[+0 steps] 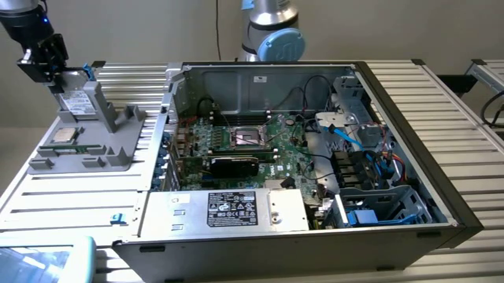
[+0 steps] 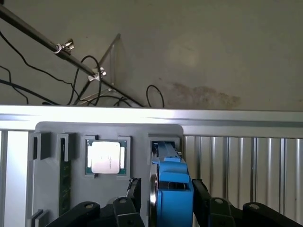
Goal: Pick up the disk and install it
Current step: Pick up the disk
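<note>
The disk [image 1: 77,101] stands on edge in a slot of the grey holder [image 1: 118,127] at the exterior view's left; it is silver with a white label and a blue frame. My gripper [image 1: 56,82] has come down over its top from above. In the wrist view the disk's blue frame [image 2: 173,198] sits between my two black fingers [image 2: 135,189]. The gripper [image 2: 165,189] is open, with a small gap showing on one side of the disk. The disk still rests in the holder [image 2: 137,142].
A square silver processor chip [image 1: 65,135] [image 2: 105,157] lies in the holder beside the disk. The open computer case [image 1: 409,118] fills the exterior view's middle and right, with a silver power supply [image 1: 236,209] in front and a blue-trimmed drive bay [image 1: 378,206].
</note>
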Controlling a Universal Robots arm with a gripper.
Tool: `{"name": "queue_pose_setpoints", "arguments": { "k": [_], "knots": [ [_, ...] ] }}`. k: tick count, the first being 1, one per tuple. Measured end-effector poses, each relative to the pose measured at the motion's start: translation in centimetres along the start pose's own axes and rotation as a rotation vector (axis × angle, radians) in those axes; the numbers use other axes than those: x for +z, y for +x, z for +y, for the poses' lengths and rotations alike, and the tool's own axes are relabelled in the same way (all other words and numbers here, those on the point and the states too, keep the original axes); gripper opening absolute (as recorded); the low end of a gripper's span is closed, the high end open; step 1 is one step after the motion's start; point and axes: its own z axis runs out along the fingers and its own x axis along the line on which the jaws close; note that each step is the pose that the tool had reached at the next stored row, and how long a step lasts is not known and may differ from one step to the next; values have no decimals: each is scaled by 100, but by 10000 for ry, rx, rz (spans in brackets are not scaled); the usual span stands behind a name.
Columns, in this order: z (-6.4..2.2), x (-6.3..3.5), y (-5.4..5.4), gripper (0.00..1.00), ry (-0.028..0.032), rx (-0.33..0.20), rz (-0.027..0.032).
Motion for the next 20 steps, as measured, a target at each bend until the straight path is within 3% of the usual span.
{"name": "queue_pose_setpoints", "arguments": {
  "k": [20],
  "knots": [
    [-1,21,0,53,-24,256,-1]
  ]
}}
